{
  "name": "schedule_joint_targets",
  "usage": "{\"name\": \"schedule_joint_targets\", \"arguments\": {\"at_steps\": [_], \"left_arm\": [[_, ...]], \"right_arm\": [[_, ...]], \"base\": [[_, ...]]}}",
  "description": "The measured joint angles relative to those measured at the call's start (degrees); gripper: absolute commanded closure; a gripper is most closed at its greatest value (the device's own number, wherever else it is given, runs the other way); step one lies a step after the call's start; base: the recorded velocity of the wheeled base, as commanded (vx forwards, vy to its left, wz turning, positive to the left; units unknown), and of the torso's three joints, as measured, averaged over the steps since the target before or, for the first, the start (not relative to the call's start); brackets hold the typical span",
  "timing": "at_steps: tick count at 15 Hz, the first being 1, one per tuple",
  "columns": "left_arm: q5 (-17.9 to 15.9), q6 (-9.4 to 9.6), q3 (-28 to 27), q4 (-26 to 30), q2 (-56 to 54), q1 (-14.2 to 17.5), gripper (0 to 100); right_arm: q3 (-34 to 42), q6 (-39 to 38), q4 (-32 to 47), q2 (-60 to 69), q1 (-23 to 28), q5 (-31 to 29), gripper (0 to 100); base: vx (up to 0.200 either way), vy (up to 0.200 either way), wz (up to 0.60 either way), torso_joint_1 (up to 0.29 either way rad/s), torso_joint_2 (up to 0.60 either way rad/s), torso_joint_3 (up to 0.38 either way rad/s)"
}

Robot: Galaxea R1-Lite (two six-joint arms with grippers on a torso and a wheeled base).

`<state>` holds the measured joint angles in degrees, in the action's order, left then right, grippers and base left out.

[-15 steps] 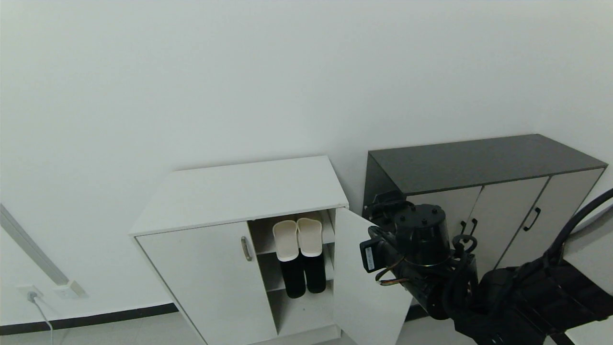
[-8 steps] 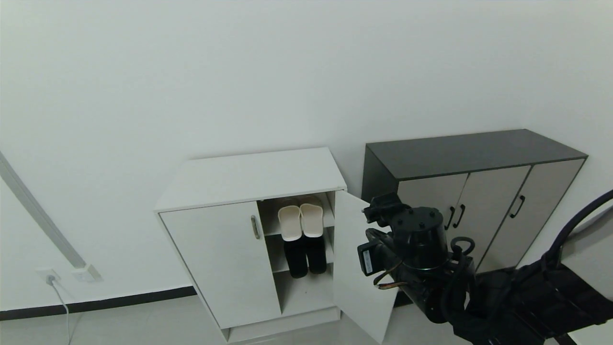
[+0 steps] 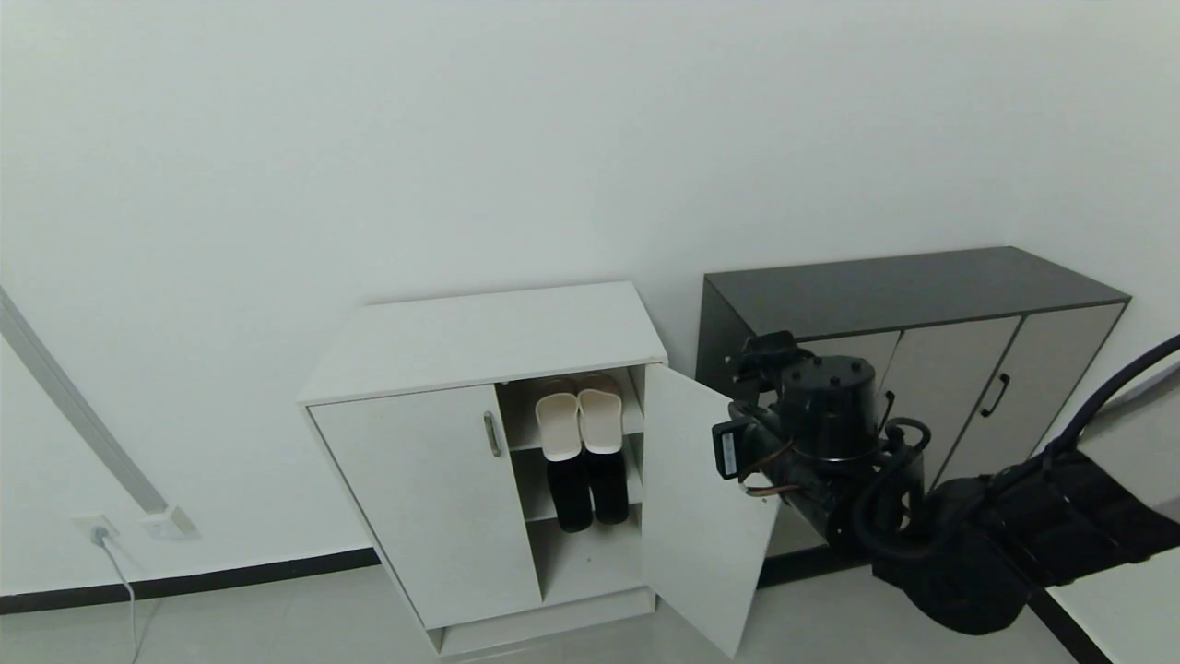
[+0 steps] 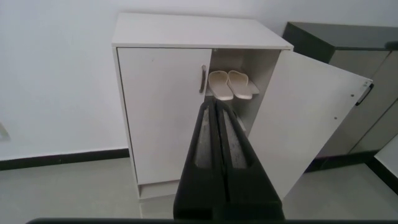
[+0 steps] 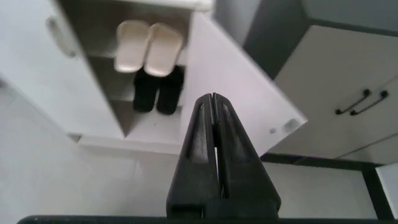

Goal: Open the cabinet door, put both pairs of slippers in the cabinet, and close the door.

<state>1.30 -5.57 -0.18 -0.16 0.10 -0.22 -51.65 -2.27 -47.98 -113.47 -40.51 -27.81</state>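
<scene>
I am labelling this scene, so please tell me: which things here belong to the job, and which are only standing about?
Job: white cabinet, its open right door, white slippers, black slippers.
Standing about: dark-topped cabinet, wall socket, cable duct.

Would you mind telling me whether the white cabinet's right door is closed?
No, the right door stands swung open, with the cream slippers visible inside.

A plain white wall (image 3: pixel 461 138) fills the upper frame, a black skirting strip (image 3: pixel 184 583) at its foot above pale floor (image 3: pixel 230 636). At right stands a dark-topped sideboard (image 3: pixel 922 288) (grey doors, black handles).
</scene>
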Motion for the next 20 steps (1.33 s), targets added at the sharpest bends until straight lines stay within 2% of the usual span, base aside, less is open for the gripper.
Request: {"name": "schedule_joint_targets", "arguments": {"at_steps": [6, 12, 16, 20], "left_arm": [[0.0, 0.05, 0.0, 0.0, 0.0, 0.0, 100], [-0.1, 0.13, 0.0, 0.0, 0.0, 0.0, 100], [-0.1, 0.07, 0.0, 0.0, 0.0, 0.0, 100], [-0.1, 0.05, 0.0, 0.0, 0.0, 0.0, 100]], "right_arm": [[-7.0, -0.5, 3.4, -2.1, 6.8, 1.8, 100], [-12.1, -1.4, 6.0, -5.4, 10.0, 2.3, 100], [-14.8, -4.7, 10.3, -7.8, 12.9, 5.8, 100], [-17.3, -5.1, 10.5, -11.7, 15.2, 6.9, 100]], "base": [[0.000, 0.000, 0.00, 0.000, 0.00, 0.000], [0.000, 0.000, 0.00, 0.000, 0.00, 0.000], [0.000, 0.000, 0.00, 0.000, 0.00, 0.000], [0.000, 0.000, 0.00, 0.000, 0.00, 0.000]]}}
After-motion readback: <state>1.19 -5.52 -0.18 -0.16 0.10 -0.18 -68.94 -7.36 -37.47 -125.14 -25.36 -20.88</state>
